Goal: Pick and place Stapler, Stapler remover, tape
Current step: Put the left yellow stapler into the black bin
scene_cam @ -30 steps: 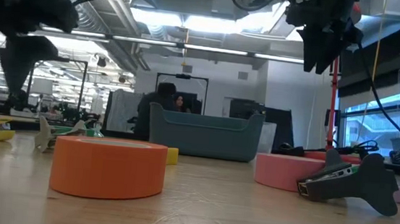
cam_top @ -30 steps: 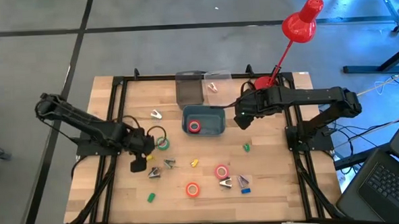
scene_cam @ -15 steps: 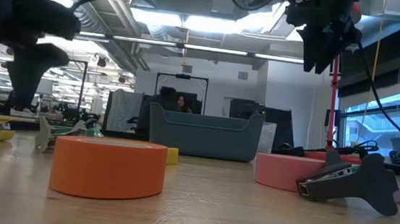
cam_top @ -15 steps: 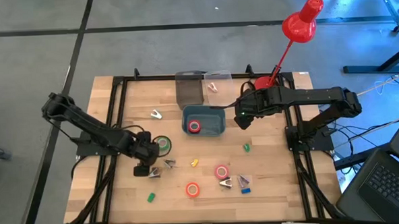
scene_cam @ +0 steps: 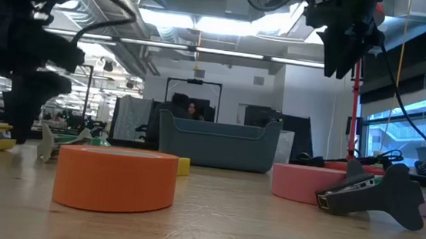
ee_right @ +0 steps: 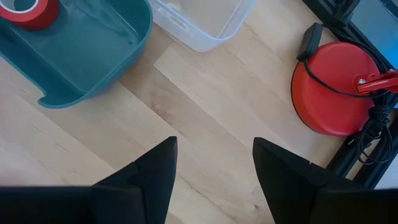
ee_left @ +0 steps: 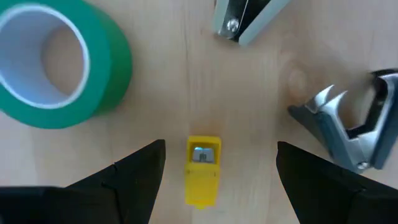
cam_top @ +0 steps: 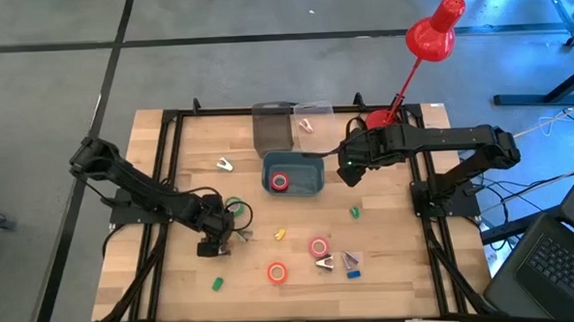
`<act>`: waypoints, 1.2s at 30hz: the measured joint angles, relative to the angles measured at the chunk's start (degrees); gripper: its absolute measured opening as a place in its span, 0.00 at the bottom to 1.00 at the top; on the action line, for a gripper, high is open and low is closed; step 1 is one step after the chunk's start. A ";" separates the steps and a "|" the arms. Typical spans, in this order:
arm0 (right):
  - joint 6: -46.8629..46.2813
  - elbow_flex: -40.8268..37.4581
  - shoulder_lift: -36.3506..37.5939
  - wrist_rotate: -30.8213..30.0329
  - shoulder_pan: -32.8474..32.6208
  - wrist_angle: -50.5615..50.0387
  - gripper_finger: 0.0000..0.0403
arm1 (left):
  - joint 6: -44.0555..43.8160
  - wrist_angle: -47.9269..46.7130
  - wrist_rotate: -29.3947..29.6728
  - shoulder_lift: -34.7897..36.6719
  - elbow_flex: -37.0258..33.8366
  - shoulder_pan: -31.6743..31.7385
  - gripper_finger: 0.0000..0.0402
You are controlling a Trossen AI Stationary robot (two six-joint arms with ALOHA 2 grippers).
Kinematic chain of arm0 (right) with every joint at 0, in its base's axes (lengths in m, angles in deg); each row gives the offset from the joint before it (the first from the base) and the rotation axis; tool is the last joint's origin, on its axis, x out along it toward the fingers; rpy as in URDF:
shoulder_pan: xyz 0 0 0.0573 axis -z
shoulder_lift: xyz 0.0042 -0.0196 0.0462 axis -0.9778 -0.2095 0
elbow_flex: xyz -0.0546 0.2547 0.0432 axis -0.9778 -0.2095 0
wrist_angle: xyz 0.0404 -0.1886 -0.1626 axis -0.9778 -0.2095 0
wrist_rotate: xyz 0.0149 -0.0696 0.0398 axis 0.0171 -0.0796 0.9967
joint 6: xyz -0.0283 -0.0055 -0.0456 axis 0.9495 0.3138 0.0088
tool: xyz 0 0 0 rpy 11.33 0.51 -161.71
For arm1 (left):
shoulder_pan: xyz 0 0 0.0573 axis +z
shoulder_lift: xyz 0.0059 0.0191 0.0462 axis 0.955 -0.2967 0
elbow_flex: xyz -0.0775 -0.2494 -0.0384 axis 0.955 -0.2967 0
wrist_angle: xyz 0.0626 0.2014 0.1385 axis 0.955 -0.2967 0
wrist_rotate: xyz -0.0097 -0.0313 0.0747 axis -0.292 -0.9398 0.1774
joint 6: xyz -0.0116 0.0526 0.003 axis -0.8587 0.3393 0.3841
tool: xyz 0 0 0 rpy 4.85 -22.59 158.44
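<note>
My left gripper (cam_top: 215, 240) (ee_left: 217, 183) is open and low over the table's left-middle, touching nothing. A small yellow piece (ee_left: 202, 169) lies on the wood between its fingers. The green tape roll (cam_top: 234, 206) (ee_left: 56, 62) lies flat just beyond it. Metal staple removers (ee_left: 348, 130) (ee_left: 245, 18) lie beside it. One red tape roll (cam_top: 280, 182) (ee_right: 28, 9) lies inside the teal bin (cam_top: 307, 175). A pink-red roll (cam_top: 318, 246) and an orange roll (cam_top: 276, 272) (scene_cam: 115, 177) lie flat near the front. My right gripper (cam_top: 350, 168) (ee_right: 214, 177) hangs open, high beside the bin's right end.
Another staple remover (cam_top: 324, 263) (scene_cam: 376, 194) and a blue piece (cam_top: 351, 265) lie near the front, and one remover (cam_top: 225, 165) sits far left. Small green blocks (cam_top: 217, 281) (cam_top: 354, 212) are scattered about. Clear containers (cam_top: 273, 131) stand behind the bin. A red lamp base (ee_right: 339, 87) stands at the far right.
My left gripper has moved toward the near edge and a little to the right, and has come lower. It now stands over the yellow piece and the staple removers. The right arm has kept still.
</note>
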 joint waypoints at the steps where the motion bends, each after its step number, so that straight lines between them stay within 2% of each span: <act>1: 0.00 0.00 0.00 0.00 0.00 -0.01 0.53 | -0.53 0.43 -0.02 -0.16 -0.53 0.00 0.74; 6: 0.00 0.00 0.00 0.07 0.00 0.02 0.53 | -2.38 0.79 0.74 -0.03 -1.36 -0.02 0.73; 9: 0.00 0.00 0.00 0.07 0.00 0.06 0.53 | -2.38 0.97 1.28 -0.03 -1.40 0.02 0.67; 24: -0.01 0.00 0.00 0.07 0.00 0.10 0.53 | -1.03 0.57 3.67 -0.03 -1.51 0.15 0.15; 31: 0.00 0.02 0.00 0.07 -0.01 0.10 0.53 | -3.49 -1.36 0.18 3.49 -1.71 0.04 0.15; 36: 0.00 0.02 0.00 0.04 0.00 0.10 0.53 | -4.33 -10.33 0.16 8.60 1.24 0.17 0.15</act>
